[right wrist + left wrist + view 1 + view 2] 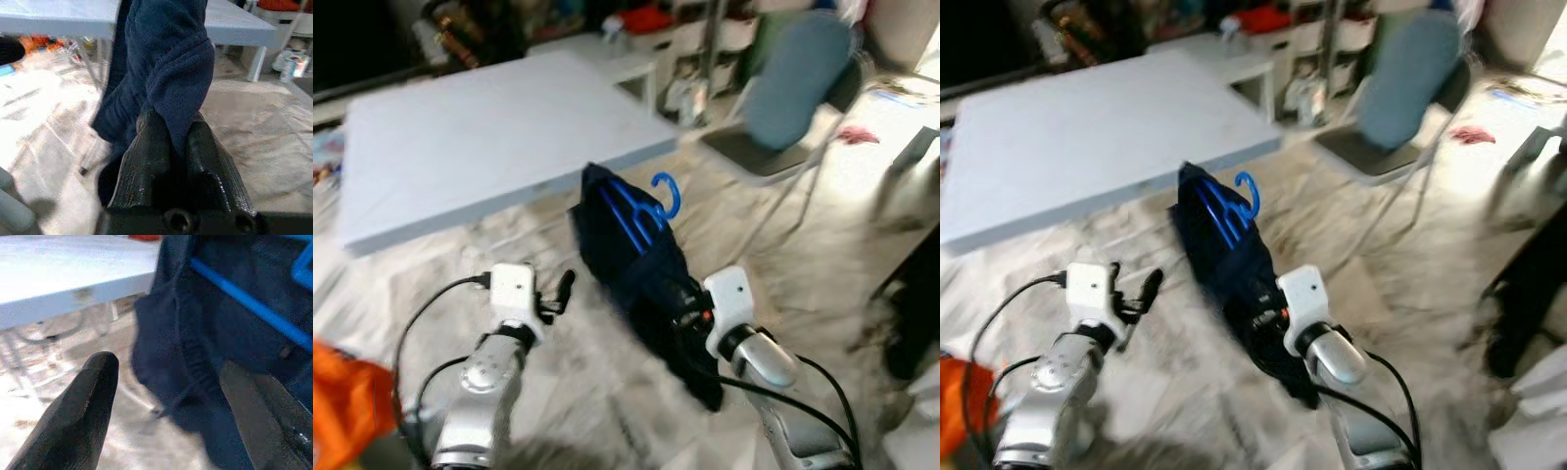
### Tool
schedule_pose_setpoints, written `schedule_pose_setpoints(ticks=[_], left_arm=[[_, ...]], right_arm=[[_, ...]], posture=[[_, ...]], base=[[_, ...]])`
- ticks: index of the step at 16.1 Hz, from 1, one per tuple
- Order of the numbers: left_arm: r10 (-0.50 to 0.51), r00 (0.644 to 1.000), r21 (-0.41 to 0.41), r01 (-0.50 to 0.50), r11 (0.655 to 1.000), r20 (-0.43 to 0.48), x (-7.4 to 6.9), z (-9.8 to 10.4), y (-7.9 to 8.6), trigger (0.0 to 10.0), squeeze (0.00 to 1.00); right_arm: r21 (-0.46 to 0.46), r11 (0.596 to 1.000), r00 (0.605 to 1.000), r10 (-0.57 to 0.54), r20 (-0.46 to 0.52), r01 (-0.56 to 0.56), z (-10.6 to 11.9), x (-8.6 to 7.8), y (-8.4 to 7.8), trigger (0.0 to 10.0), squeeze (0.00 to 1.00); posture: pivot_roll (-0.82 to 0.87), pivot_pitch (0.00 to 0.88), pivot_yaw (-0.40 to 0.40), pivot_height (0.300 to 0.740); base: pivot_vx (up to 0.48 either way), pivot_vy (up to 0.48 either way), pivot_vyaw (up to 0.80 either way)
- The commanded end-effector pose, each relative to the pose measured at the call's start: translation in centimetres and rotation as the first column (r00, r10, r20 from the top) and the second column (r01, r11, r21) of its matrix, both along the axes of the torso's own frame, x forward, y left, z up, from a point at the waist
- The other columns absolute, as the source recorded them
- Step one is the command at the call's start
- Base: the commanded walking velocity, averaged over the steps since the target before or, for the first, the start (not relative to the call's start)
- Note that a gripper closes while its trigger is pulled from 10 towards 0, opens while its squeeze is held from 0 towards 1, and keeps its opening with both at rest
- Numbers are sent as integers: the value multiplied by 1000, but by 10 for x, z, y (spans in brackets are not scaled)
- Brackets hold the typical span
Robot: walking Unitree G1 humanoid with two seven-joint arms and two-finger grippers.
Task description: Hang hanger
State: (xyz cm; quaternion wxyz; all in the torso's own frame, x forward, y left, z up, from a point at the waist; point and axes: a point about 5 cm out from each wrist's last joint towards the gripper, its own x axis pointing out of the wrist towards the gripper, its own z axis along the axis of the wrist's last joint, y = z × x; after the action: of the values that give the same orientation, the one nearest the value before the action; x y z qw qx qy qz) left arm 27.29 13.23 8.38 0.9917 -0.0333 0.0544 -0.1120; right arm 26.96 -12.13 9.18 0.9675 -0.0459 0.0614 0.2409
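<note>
I see my right gripper clamped on dark navy cloth carrying the blue plastic hanger, just off the pale grey worktop's near edge; left gripper spread apart beside it; grey-blue chair crowds the far right.

We are in a lived-in room of a home. A pale blue counter stands over a floor spread with wrinkled light sheeting. Beside it sits a folding chair with a blue-grey padded back. Behind, we see white shelving crowded with household clutter, and a red item lying on top.
</note>
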Motion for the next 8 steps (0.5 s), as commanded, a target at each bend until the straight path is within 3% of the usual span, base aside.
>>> schedule_pose_setpoints(ticks=[1, 4, 8], left_arm=[[-3, 1000, 11, 3, 1000, 11, 0, 2, 3, 10000, 0], [1, 1000, 18, -1, 1000, 8, 0, 2, 3, 10000, 0], [30, 1000, 44, -30, 999, 1, 1, -1, 7, 10000, 0]], right_arm=[[15, 1000, 997, 17, 76, -18, 15, 3, 4, 10000, 0], [9, 999, 997, 36, 75, -37, 15, 1, 5, 10000, 0], [-17, 985, 984, 172, 45, -172, 16, -12, -3, 10000, 0]], posture=[[-119, 0, 24, 740], [-119, 0, 24, 740], [-120, 0, 26, 740]], base=[[326, 0, 0], [305, 0, 0], [0, 0, 0]])
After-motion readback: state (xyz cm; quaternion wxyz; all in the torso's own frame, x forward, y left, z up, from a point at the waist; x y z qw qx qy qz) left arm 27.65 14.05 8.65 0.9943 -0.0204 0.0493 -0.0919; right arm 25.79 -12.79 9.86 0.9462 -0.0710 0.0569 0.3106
